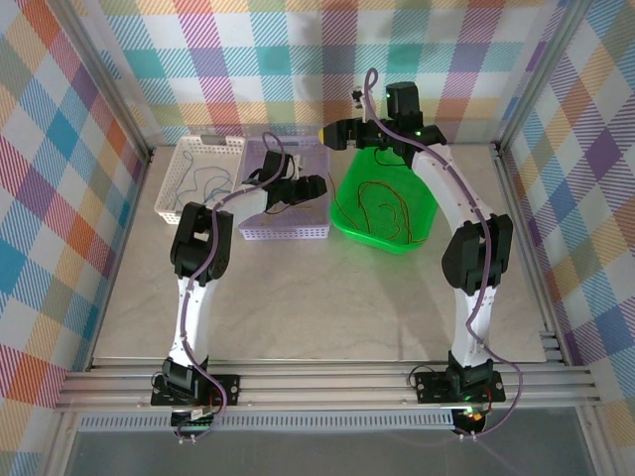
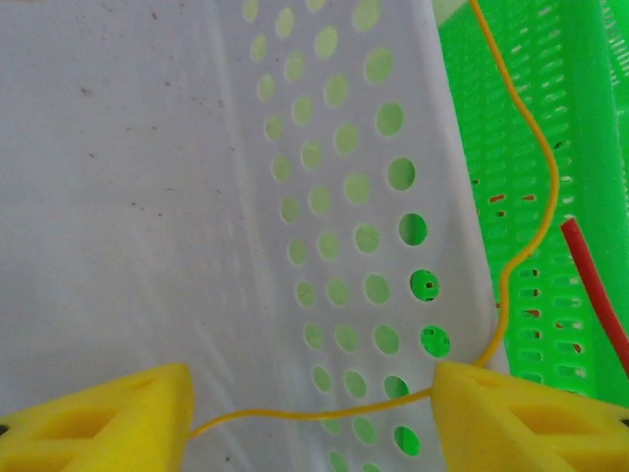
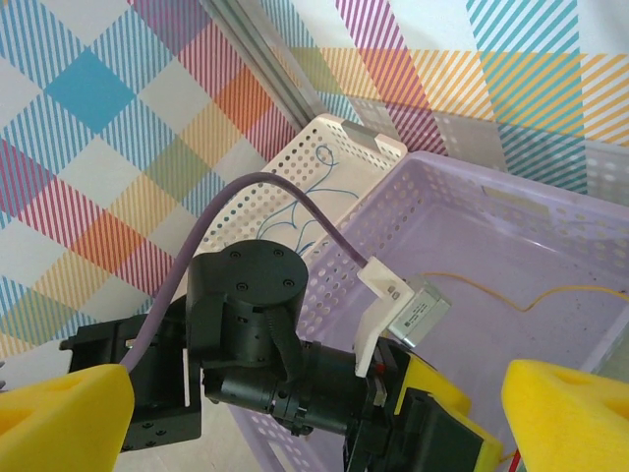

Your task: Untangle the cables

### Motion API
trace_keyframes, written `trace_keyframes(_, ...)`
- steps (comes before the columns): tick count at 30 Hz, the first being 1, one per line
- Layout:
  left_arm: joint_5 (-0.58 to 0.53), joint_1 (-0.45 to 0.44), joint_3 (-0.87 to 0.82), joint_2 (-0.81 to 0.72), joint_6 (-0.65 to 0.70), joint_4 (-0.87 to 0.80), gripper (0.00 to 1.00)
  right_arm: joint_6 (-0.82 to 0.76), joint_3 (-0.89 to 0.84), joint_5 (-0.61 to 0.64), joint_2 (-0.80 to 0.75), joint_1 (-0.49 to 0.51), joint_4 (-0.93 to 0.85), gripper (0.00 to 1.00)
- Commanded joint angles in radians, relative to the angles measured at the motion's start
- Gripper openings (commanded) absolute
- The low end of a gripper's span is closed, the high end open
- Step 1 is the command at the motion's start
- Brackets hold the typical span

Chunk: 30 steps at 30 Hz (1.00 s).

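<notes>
- The left gripper, its yellow foam fingers spread apart, sits low inside a lilac perforated plastic basket.
- A thin orange-yellow wire spans the gap from finger to finger, pinched by neither. It then rises at the right, in front of a bright green slotted plastic basket.
- A red wire lies in the green basket; the overhead view shows its loops on the basket floor.
- The right gripper, jaws wide apart and holding nothing, hovers over the lilac basket above the left arm's black wrist.
- A thin blue wire rests in a white perforated plastic basket, just beside the lilac one.
</notes>
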Motion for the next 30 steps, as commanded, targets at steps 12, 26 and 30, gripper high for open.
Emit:
trace_keyframes(12, 0.058, -0.018, 0.023, 0.021, 0.027, 0.045, 0.66, -0.008, -0.079, -0.016, -0.074, 0.005, 0.084, 0.99)
trace_keyframes(26, 0.025, -0.018, 0.085, 0.077, 0.042, 0.006, 0.37, -0.015, -0.106, -0.024, -0.079, 0.004, 0.101, 0.99)
trace_keyframes(30, 0.029, -0.011, 0.081, 0.088, 0.042, 0.0, 0.21, -0.02, -0.112, -0.018, -0.075, 0.005, 0.096, 0.99)
